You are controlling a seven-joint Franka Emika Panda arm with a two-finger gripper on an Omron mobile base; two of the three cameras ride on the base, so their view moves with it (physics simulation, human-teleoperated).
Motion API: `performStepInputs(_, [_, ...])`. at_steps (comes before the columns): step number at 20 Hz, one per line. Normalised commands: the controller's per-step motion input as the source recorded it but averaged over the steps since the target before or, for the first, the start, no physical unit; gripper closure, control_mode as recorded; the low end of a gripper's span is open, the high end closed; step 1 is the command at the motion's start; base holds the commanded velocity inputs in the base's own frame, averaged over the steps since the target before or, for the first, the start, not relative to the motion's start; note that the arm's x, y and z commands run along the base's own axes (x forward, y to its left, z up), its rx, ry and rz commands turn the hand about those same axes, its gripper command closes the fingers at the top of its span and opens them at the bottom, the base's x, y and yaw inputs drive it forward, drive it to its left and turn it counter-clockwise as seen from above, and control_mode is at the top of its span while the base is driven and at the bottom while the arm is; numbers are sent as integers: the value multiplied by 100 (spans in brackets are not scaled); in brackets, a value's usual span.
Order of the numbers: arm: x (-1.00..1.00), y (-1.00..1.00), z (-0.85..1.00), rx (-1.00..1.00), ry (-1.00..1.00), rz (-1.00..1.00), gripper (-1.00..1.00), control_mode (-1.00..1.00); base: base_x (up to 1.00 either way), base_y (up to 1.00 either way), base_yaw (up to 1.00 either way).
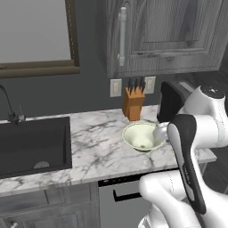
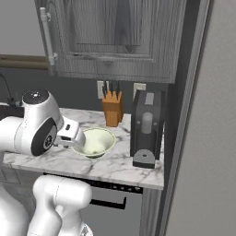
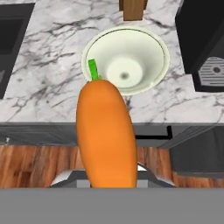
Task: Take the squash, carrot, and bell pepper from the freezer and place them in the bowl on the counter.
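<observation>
Grey wood-grain wall cabinets (image 1: 164,35) hang over the worktop, long pale handle on the left door edge. At the far right of the right base view, a tall flat grey panel (image 2: 207,138) runs top to bottom; cannot tell if this is the freezer.

Counter (image 1: 98,147): white marble with grey veins. Black sink basin (image 1: 33,144) set into its left part, dark faucet (image 1: 11,111) at the sink's back edge. Below the front edge, a dark appliance front with a bar handle (image 2: 108,200).

Black coffee machine (image 2: 147,129) stands at the right end of the worktop, just beside the bowl. Wooden knife block (image 1: 133,103) with dark handles sits at the back edge against the wall, behind the bowl, near two pale wall outlets.

Bowl (image 1: 133,133): round, pale cream-green, wide rim, toward the right end of the worktop, between knife block and front edge. Inside looks bare; no vegetable lying in it.

Carrot (image 3: 105,135): orange, green stub at the far tip, up in the air in the hand view, tip pointing at the bowl's near rim, body over the worktop's front edge and the wood floor. Not touching the bowl.

Gripper (image 3: 107,177): jaws clenched on the carrot's thick end, dark tips flanking it at the bottom of the hand view. In the base views the hand is just beside the bowl, on its near side.
</observation>
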Motion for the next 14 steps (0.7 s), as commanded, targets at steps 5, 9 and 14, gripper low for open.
performStepInputs(5, [36,0,-10,0,7,0,100,-100,0,0,0])
performStepInputs(9, [49,0,-19,0,6,0,100,-100,0,0,0])
performStepInputs(14, [51,0,-34,0,3,0,100,-100,0,0,0])
